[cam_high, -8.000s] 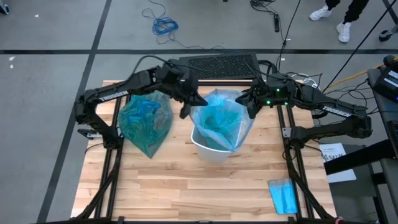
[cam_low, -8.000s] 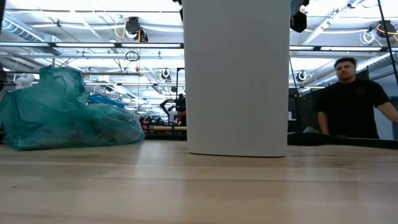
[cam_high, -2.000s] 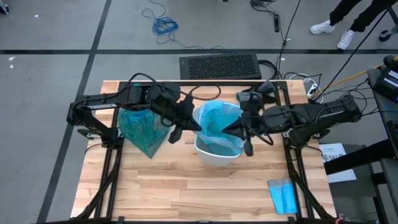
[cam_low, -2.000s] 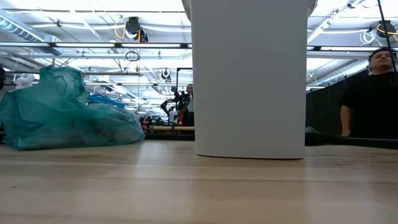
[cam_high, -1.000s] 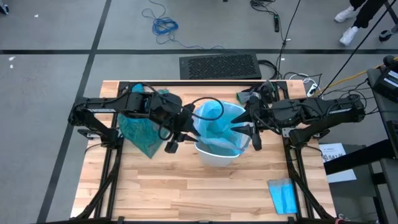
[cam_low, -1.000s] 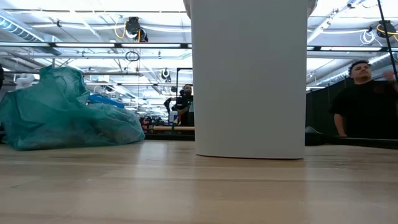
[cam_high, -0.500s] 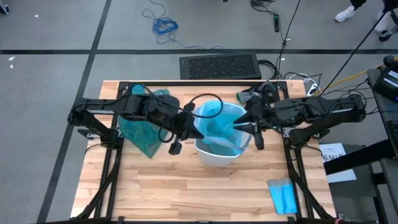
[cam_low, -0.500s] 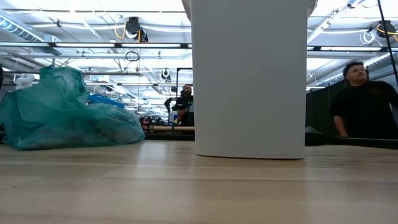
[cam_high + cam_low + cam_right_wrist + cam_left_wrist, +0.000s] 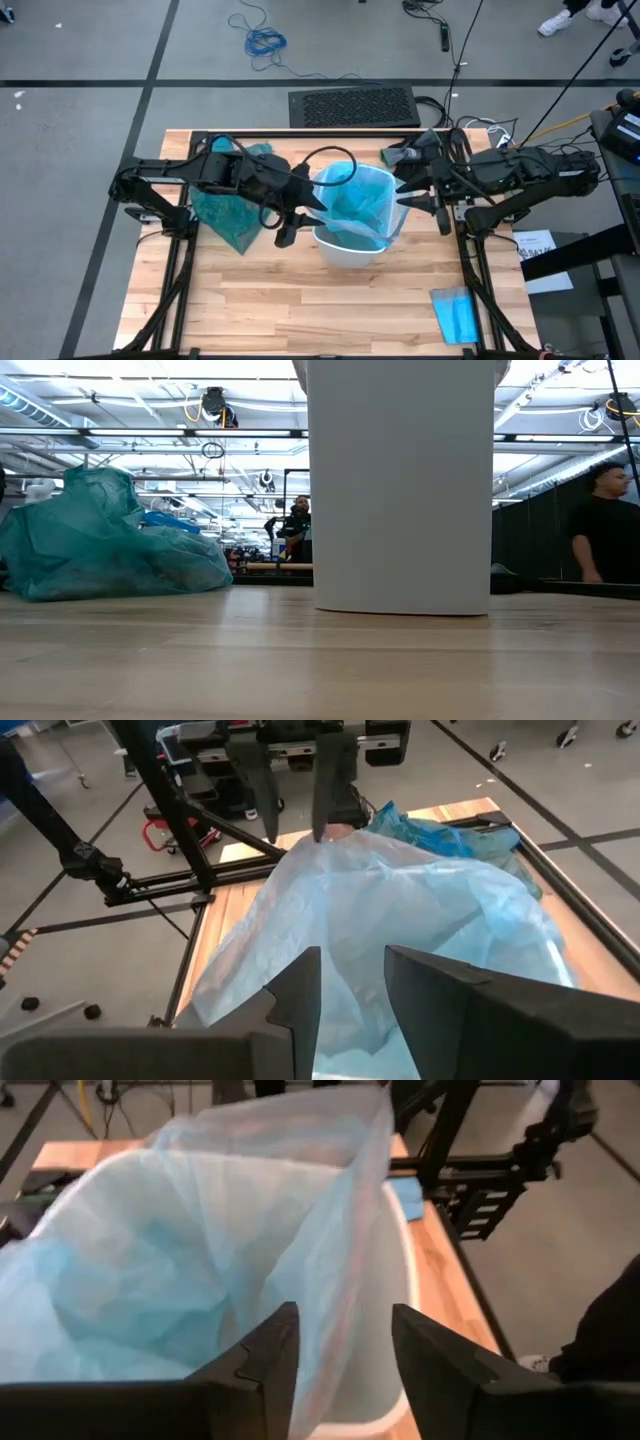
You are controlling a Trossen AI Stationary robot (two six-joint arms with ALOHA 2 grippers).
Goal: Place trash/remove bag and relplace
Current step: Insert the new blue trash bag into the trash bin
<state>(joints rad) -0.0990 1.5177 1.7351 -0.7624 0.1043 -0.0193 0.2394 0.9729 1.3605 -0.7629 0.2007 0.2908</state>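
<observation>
A white bin (image 9: 350, 248) stands mid-table, seen as a wide white wall (image 9: 400, 490) in the low view. A pale sky-blue plastic bag (image 9: 355, 200) lines it. The teal-green bag (image 9: 232, 208) lies on the table to the left (image 9: 100, 550). The trash is out of view. My left gripper (image 9: 312, 208) hovers open at the bin's left rim, with the pale bag's edge (image 9: 345, 1295) between its fingers. My right gripper (image 9: 408, 197) is open just right of the bin, the pale bag (image 9: 400, 910) ahead of it. My left gripper stands with one finger (image 9: 268, 1355) inside the pale bag's edge (image 9: 335, 1335) and one finger (image 9: 430, 1360) outside it, coming level from the table's left. Whether either finger touches the plastic, I cannot tell.
A small flat folded blue sheet (image 9: 455, 315) lies near the table's front right corner. A black mat (image 9: 352, 105) sits on the floor beyond the far edge. A person (image 9: 605, 525) stands behind the table at the right. Bare wood (image 9: 300, 310) stretches in front of the bin.
My right gripper has drawn back toward the table's right edge, away from the bin's right rim. My left gripper has stayed at the bin's left rim and rolled a little. The pale bag stays in the bin.
</observation>
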